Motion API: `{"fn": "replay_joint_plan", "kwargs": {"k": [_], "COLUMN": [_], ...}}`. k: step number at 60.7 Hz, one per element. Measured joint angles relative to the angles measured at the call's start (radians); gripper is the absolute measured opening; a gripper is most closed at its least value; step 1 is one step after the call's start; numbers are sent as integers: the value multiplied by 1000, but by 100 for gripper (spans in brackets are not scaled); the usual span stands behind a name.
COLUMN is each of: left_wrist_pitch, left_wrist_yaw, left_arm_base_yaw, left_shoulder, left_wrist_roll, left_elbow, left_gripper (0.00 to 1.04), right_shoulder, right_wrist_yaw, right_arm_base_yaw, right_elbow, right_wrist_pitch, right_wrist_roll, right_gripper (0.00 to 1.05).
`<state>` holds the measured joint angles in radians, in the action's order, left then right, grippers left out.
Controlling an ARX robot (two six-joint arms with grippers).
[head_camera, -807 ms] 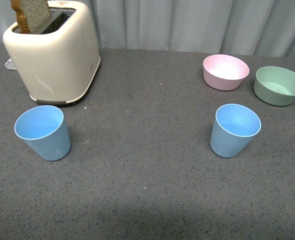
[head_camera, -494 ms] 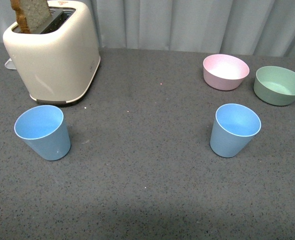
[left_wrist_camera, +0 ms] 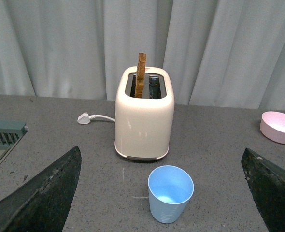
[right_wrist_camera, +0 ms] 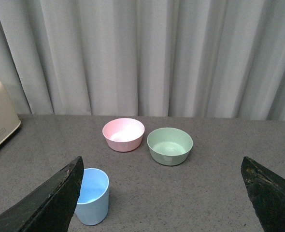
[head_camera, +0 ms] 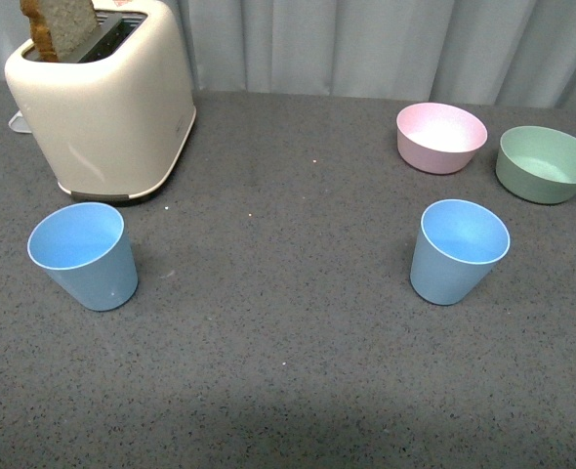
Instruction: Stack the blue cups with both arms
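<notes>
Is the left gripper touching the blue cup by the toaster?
Apart. The left wrist view shows the left gripper open, with bare table between each finger and the blue cup in front of the toaster.

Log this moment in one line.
left gripper open | right gripper open | left blue cup upright | right blue cup upright | unstacked

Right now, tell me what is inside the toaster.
A bread slice stands in one slot of the toaster, lower part hidden. The other slot looks empty.
</notes>
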<state>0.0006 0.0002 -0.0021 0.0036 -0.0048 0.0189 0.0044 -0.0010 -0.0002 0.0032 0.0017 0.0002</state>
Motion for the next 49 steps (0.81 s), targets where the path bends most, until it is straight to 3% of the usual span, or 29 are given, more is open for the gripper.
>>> {"fn": "replay_joint_plan", "kwargs": {"k": [15, 18, 21, 23, 31, 40, 49], "left_wrist_pitch": [-2, -71, -184, -180, -63, 117, 255], "left_wrist_yaw": [-8, -125, -325, -341, -283, -142, -62], "left_arm_base_yaw": [-1, -36, -93, -87, -31, 39, 65], "left_shoulder": [1, 32, 169, 232, 415, 719, 1025], "left_wrist_roll": [0, -38, -150, -185, -239, -278, -305], "left_elbow": [1, 24, 75, 86, 126, 201, 292], "left_gripper": [98, 98, 98, 98, 98, 98, 98], "right_shoulder": [0, 0, 0, 0, 0, 0, 0], "right_wrist_yaw": [0, 0, 1, -1, -1, 0, 0], "right_arm_base_yaw": [0, 0, 0, 0, 0, 0, 0], "right_elbow": [0, 0, 0, 0, 0, 0, 0], "right_wrist_pitch": [0, 0, 0, 0, 0, -1, -1], "right_wrist_roll": [0, 0, 0, 0, 0, 0, 0], "right_gripper": [95, 95, 95, 95, 95, 95, 95]}}
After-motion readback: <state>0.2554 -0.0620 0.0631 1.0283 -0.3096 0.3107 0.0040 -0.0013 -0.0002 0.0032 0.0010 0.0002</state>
